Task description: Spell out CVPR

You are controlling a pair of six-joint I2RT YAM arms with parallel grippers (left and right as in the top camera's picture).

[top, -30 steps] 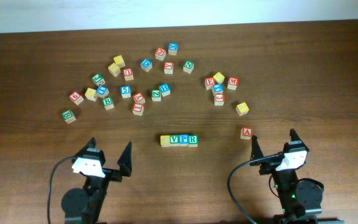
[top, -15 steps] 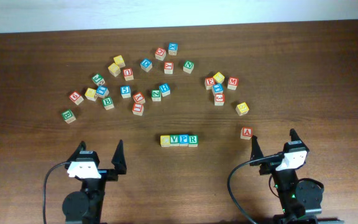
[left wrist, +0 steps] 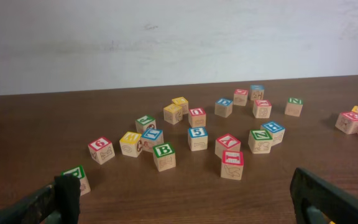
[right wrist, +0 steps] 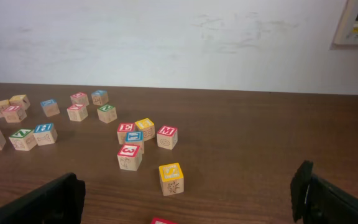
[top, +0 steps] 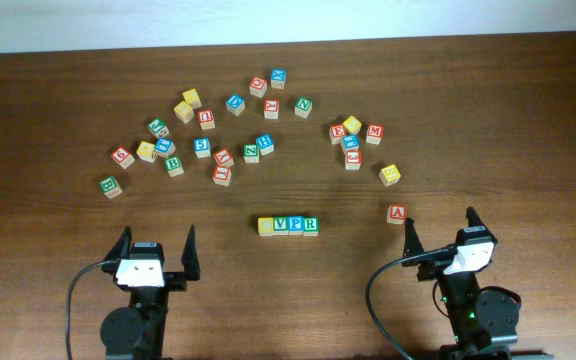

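A row of four letter blocks (top: 288,225) lies at the table's front middle: a yellow one, then green V, blue P, green R, touching side by side. My left gripper (top: 155,249) is open and empty at the front left, left of the row. My right gripper (top: 440,232) is open and empty at the front right. A red A block (top: 396,213) lies just beyond its left finger. The row is almost out of view in both wrist views.
Several loose letter blocks are scattered across the far half of the table (top: 223,130); a small cluster with red E and M (top: 354,135) sits right of centre. A yellow block (right wrist: 171,177) lies ahead of the right gripper. A white wall bounds the far edge.
My left arm has swung left and straightened, its fingers now pointing straight up the table. The right arm and all blocks have not moved.
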